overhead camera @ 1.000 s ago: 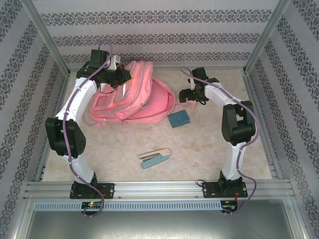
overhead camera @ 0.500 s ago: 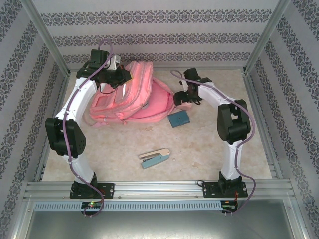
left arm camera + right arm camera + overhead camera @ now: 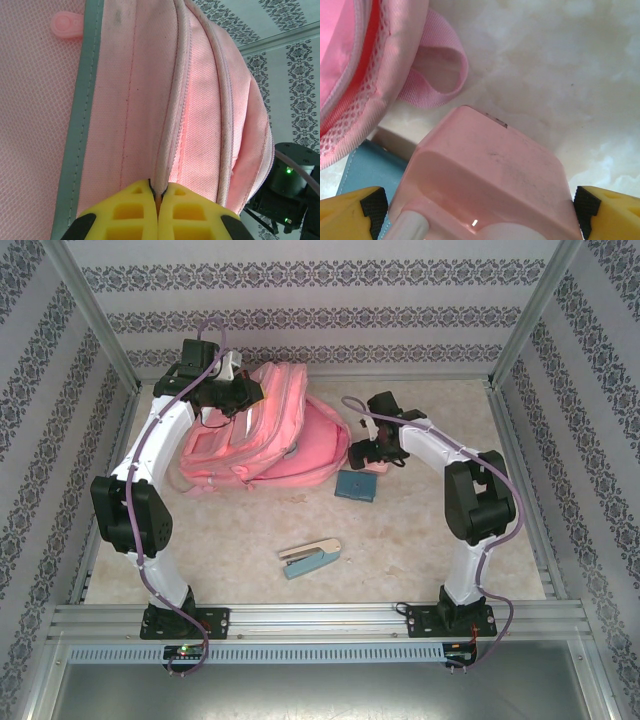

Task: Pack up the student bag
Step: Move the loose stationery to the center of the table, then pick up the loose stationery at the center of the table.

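- Task item: the student bag [image 3: 268,435] lies on its side at the far left of the table [image 3: 430,540], with its zipped openings turned toward the right arm.
- Left gripper [image 3: 159,192]: the jaws are pressed together on a zip seam of the student bag, with fabric pinched between the yellow fingertips [image 3: 131,206]. No change over the last second; the arm holds the same station at the bag's far edge.
- Right gripper [image 3: 477,205]: over the last second it swung in toward the bag and then dropped nearer, and it now sits low over a small pink box [image 3: 490,170] just beside the bag's lower right corner. The jaws stand wide, one pad on either side of the box. Whether the pads touch its sides cannot be told.
- Blue case [image 3: 355,486]: shifted and turned slightly over the last second. It lies touching or just under the near edge of the pink box, and the wrist view shows one corner of it.
- Strap loop [image 3: 437,70]: stands open at the bag's edge beyond the box, apart from it.
- Stapler-like tool [image 3: 308,558]: in mid table, well apart from the bag and unmoved.
- Assessment: the right arm appears lined up to pick up the pink box, and the left appears to be holding the bag in place. Nothing is seen inside the bag, so packing is judged to be at an early stage.
- Risk: closing the jaws may catch the blue case along with the box.
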